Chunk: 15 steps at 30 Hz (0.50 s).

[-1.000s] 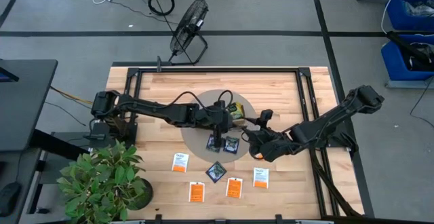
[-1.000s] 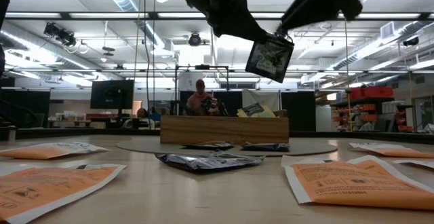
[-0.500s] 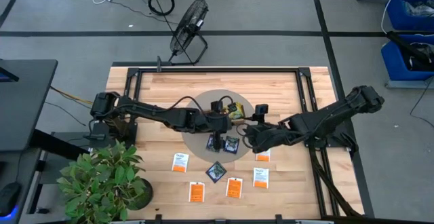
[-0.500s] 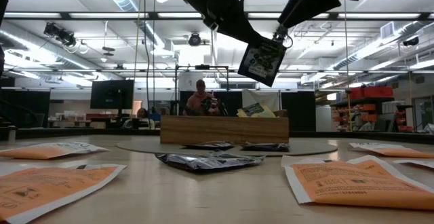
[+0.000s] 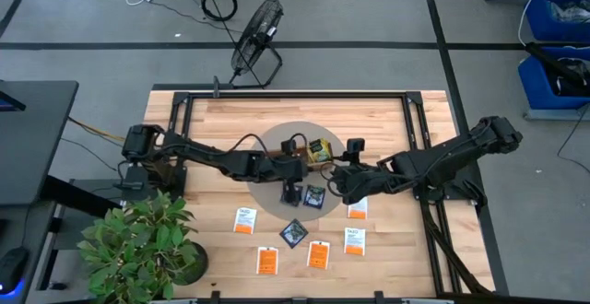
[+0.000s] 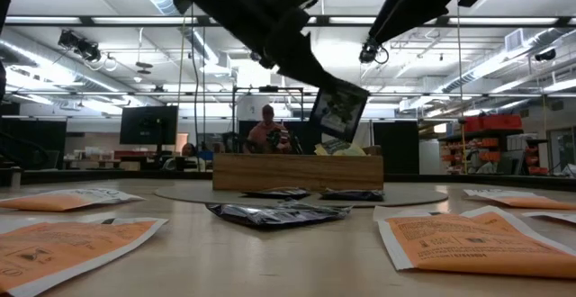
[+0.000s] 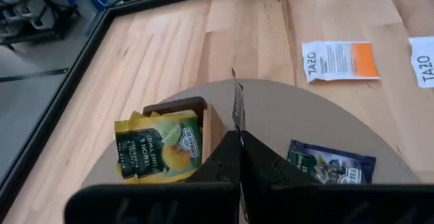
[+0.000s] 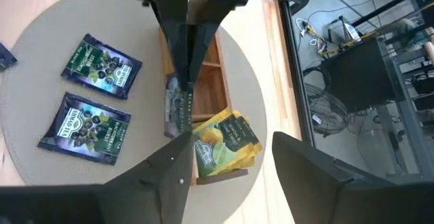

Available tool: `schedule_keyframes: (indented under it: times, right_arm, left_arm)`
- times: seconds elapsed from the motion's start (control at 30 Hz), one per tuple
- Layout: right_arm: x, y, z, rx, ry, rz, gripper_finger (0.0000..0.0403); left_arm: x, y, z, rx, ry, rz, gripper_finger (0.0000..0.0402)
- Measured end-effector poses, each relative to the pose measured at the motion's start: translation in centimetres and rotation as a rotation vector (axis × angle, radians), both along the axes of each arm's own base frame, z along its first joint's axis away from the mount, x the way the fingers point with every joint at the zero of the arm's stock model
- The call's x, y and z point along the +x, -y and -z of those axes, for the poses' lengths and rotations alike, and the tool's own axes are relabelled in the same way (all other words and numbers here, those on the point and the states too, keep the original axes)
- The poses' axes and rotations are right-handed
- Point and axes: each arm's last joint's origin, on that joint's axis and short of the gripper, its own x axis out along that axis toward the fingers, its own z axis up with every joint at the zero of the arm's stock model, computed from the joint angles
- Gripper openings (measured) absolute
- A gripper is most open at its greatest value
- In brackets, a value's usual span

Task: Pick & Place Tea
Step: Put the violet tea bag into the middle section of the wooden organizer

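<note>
The left gripper [image 8: 186,61] pinches a dark tea packet [image 8: 178,108] by one edge above the wooden tray [image 8: 210,68] at mid-counter; the right gripper [image 8: 224,163] hovers wide and empty. The packet dangles tilted, so it may catch a divider and miss its compartment.

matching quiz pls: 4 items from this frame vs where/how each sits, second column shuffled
1. dark blue-black tea packet in the shut left gripper
2. yellow-green tea packets
3. long wooden compartmented tray
4. open right gripper

a. on the round grey mat
b. empty, beside the tray
c. hanging in the air
d. standing in the tray's end compartment

Pairs: 1-c, 2-d, 3-a, 4-b
</note>
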Motion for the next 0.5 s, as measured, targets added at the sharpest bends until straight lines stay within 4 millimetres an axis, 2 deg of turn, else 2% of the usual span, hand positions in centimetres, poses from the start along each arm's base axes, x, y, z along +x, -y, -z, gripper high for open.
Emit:
schedule_keyframes:
  times: [0.23,0.5]
  right_arm:
    - [1.0,1.0,-0.1,0.181,0.005,-0.103,0.0210]
    - [2.3,4.0,-1.1,0.248,0.057,-0.146,0.0210]
  left_arm:
    - [-2.1,-0.1,-0.6,-0.008,0.117,0.013,0.0001]
    - [-4.9,0.0,-1.1,-0.023,0.233,0.025,0.0001]
